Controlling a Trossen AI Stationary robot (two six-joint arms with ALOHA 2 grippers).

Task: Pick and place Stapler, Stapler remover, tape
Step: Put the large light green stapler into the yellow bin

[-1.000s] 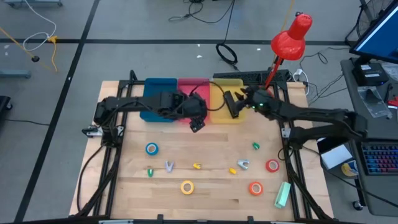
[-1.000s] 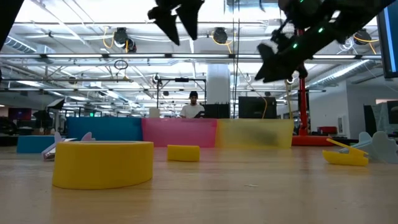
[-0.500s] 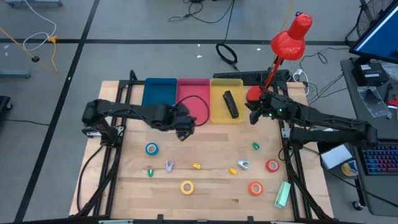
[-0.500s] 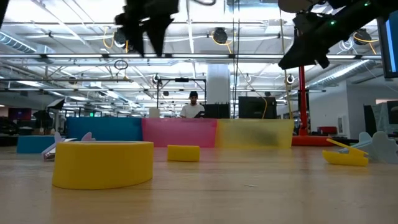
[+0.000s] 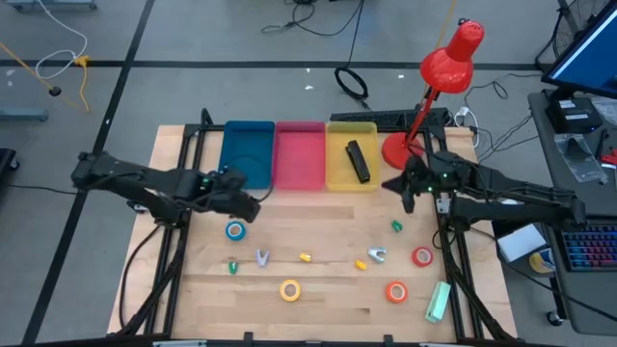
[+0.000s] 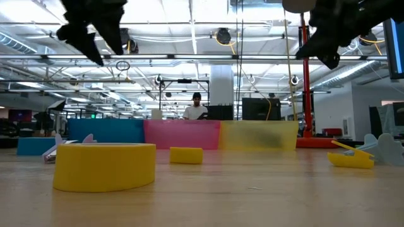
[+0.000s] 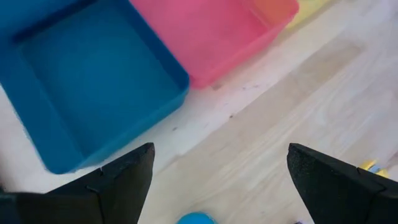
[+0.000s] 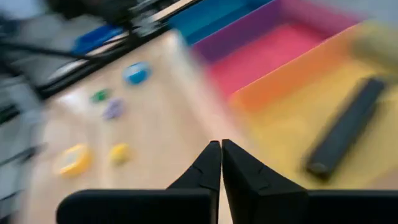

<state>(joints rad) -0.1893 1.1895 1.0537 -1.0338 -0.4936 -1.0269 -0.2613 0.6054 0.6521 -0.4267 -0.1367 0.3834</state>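
The left end effector (image 5: pixel 241 204) has withdrawn from above the bins toward the left half of the counter (image 5: pixel 328 299). It now hangs with its fingers spread wide and empty, near the front edge of the blue bin (image 5: pixel 246 152) and just above the blue tape roll (image 5: pixel 235 230). In the left wrist view that roll shows between the two open fingers, so the blue tape is judged the next pick.

The pink bin (image 5: pixel 300 154) stands between the blue bin and the yellow bin (image 5: pixel 351 154). The black stapler (image 5: pixel 358 161) lies flat in the yellow bin, so that placement is judged complete.

The right end effector (image 5: pixel 407 189) has pulled back from the yellow bin toward the right and has closed; its fingers now meet tip to tip with nothing between them. It hangs just right of the yellow bin, near the red lamp base (image 5: pixel 396 149).

Remaining items lie loose on the counter, well apart from the bins:
- Tape: a yellow roll (image 5: pixel 290 288), an orange-red roll (image 5: pixel 396 291) and a red roll (image 5: pixel 422 256), each a small flat ring with a pale core hole.
- Small clawed pieces: one pale (image 5: pixel 262 256) and one silvery (image 5: pixel 377 254); judged to be staple removers.
- A pale green stapler-shaped item (image 5: pixel 438 301) at the counter's near right corner.
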